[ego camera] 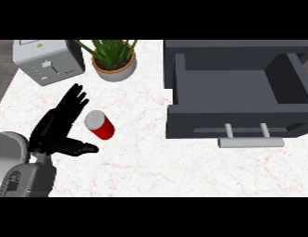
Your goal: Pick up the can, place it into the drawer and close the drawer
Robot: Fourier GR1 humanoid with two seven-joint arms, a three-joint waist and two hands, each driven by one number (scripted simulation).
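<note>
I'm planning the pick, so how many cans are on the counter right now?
1. The red can sits on the counter beside the left hand, left of the open drawer; none shows inside it.

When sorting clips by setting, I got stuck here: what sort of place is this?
Probably a kitchen counter: a toaster and a potted plant stand at the back of a pale marbled top, beside an open drawer.

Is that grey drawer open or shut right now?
Open. The drawer is pulled out, with its inside floor and walls showing from above.
</note>
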